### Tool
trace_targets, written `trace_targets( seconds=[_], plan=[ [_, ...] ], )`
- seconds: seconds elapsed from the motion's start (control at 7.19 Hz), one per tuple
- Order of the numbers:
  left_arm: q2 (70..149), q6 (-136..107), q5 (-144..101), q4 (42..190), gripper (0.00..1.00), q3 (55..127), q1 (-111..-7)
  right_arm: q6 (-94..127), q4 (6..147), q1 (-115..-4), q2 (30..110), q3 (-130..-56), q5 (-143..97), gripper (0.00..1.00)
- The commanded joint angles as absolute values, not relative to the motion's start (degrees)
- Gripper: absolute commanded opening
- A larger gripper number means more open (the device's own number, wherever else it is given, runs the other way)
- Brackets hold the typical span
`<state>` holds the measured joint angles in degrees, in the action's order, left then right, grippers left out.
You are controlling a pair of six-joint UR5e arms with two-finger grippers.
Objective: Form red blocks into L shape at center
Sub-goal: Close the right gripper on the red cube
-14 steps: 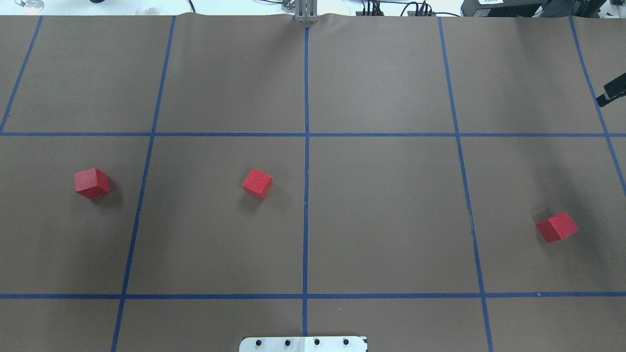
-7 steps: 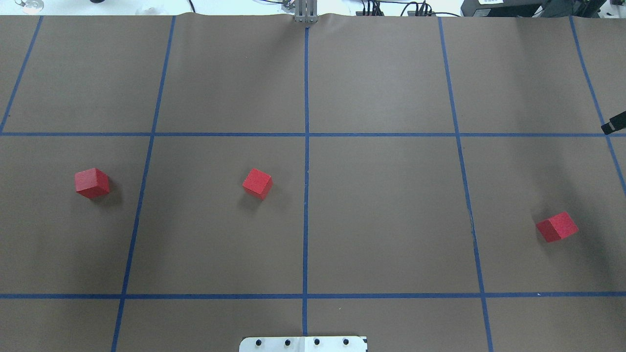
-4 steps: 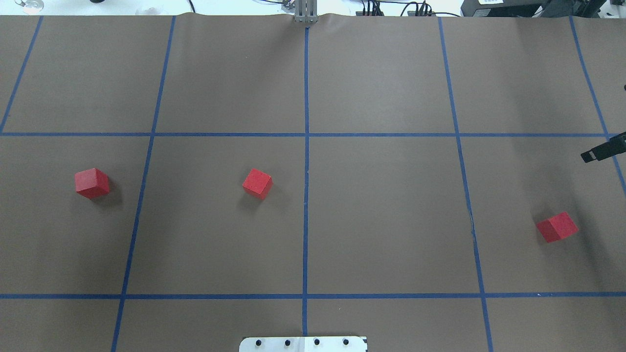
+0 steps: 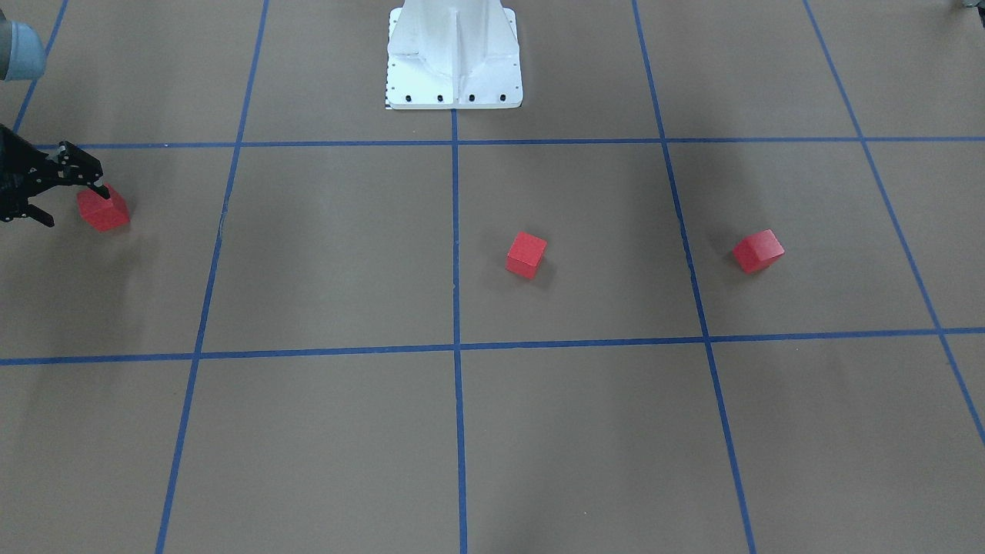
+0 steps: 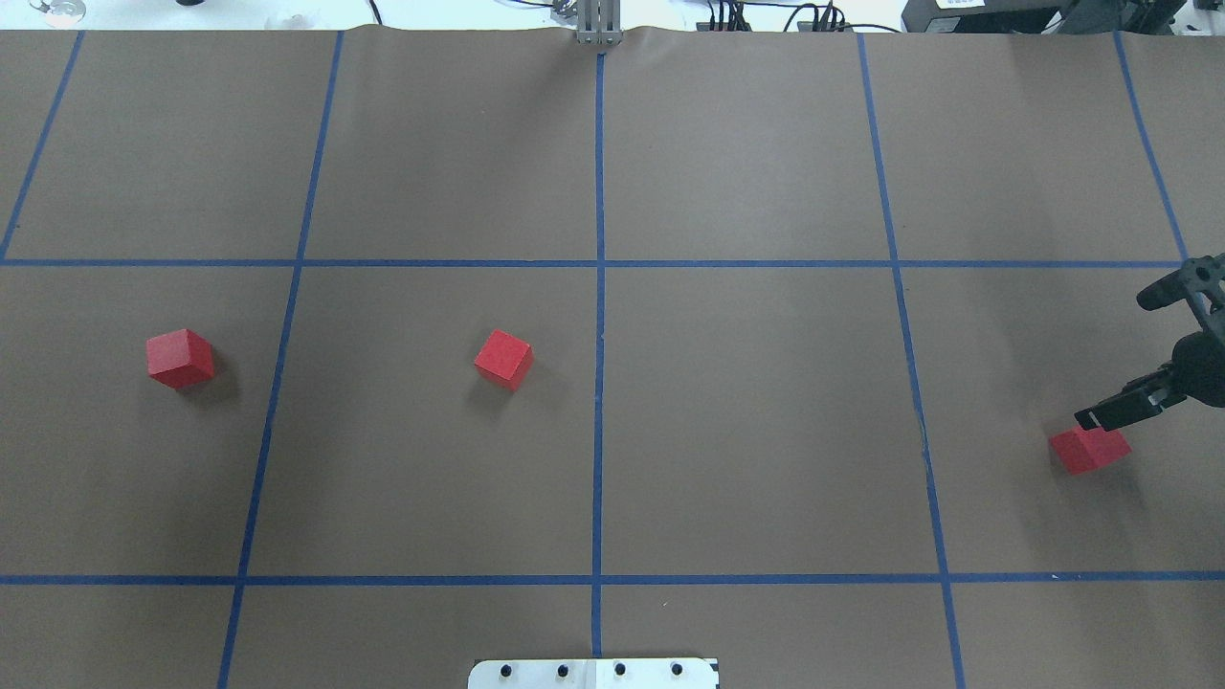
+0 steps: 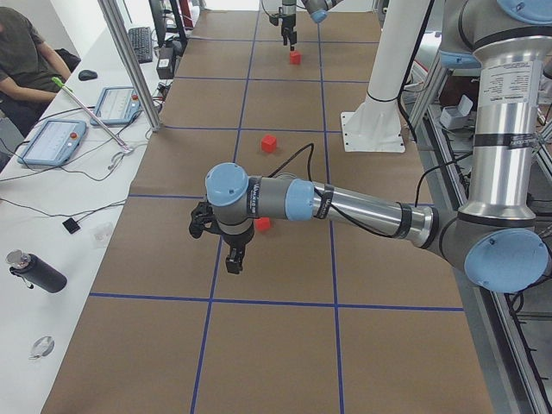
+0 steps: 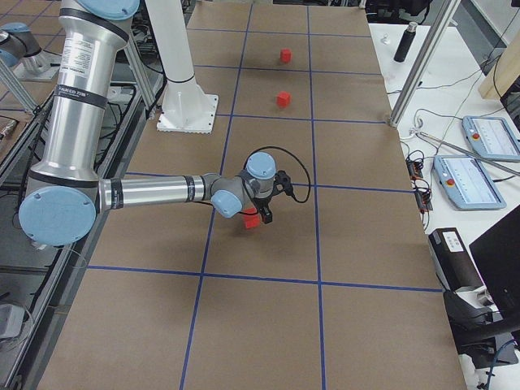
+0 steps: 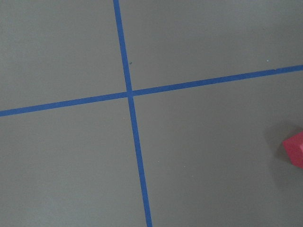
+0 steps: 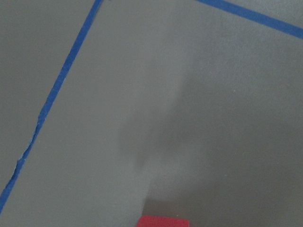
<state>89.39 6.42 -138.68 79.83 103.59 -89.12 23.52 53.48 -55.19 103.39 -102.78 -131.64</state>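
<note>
Three red blocks lie apart on the brown gridded surface: the left block [image 5: 180, 358] [image 4: 758, 251], the middle block [image 5: 503, 359] [image 4: 526, 255] just left of the central blue line [image 5: 599, 383], and the right block [image 5: 1089, 450] [image 4: 102, 211]. My right gripper [image 5: 1113, 361] [image 4: 75, 205] is open and empty, hanging just over the right block on its far, outer side; one finger [image 5: 1101, 417] overlaps the block's edge. The right wrist view shows that block [image 9: 163, 221] at its bottom edge. My left gripper [image 6: 235, 259] hangs near the left block [image 6: 262, 224]; I cannot tell whether it is open.
The white robot base plate [image 5: 593, 673] [image 4: 454, 54] sits at the near middle edge. A side desk with tablets [image 6: 52, 142] and a bottle [image 6: 34, 272] runs along the far edge, with an aluminium post [image 6: 129, 60]. A seated person [image 6: 26, 60] is beyond it.
My right gripper has come in from the right edge and moved toward the near side, down to the right block. The three blocks have not moved.
</note>
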Motion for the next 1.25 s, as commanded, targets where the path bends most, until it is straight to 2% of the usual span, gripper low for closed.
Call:
trace_targets(
  seconds=[0.0,0.14,0.28,0.56,0.7,0.97,1.11],
  plan=[
    [89.4,6.4,-138.7,79.8,1.0,103.7,-89.1,25.4,53.4,-52.0,103.7,-102.4,-129.2,0.99],
    [89.4,6.4,-138.7,79.8,1.0,103.7,-89.1,25.4,53.6,-50.7,103.5,-102.1,-127.9,0.99],
    [89.4,6.4,-138.7,79.8,1.0,103.7,-89.1,25.5,53.7,-50.5,103.3,-101.9,-127.8,0.81],
    [89.4,6.4,-138.7,79.8,1.0,103.7,-89.1,25.6,53.7,-50.5,103.4,-100.5,-127.9,0.09],
    [89.4,6.4,-138.8,79.8,1.0,103.7,-89.1,25.6,53.5,-50.6,103.5,-100.6,-128.0,0.0],
    [89.5,6.5,-138.8,80.2,1.0,103.8,-89.1,31.6,56.7,-51.4,101.7,-107.5,-128.7,0.0],
    [89.3,6.4,-139.5,81.3,1.0,103.9,-89.2,35.6,65.0,-51.8,92.9,-108.4,-128.8,0.0]
  ],
)
